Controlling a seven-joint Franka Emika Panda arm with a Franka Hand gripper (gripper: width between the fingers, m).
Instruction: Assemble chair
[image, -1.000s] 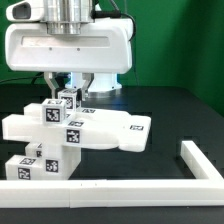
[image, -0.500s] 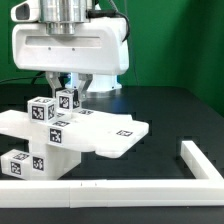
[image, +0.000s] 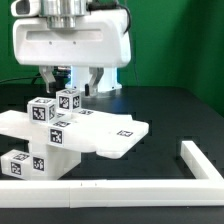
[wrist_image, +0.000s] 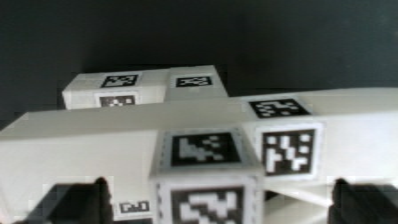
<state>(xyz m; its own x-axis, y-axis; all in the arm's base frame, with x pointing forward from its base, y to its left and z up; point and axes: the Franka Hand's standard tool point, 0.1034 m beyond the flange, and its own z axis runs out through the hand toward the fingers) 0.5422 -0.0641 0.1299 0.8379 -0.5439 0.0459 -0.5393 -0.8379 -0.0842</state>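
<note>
The gripper (image: 72, 82) hangs with jaws spread wide, holding nothing, and the chair (image: 70, 135) sits directly beneath it on the black table (image: 170, 110). The danger: the seat panel (image: 115, 135) overhangs unsupported, so a finger clipping a cube-ended leg (image: 68, 100) on the way up or down could tip or shift the whole stack. The chair looks white, blocky and tagged, with cubes standing between the fingertips.

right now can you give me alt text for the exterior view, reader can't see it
A partly built white chair with black-and-white square tags lies on a black table. The robot's white gripper hangs just above it with jaws open, holding nothing. A white L-shaped border rail runs along the table's near edge.
</note>
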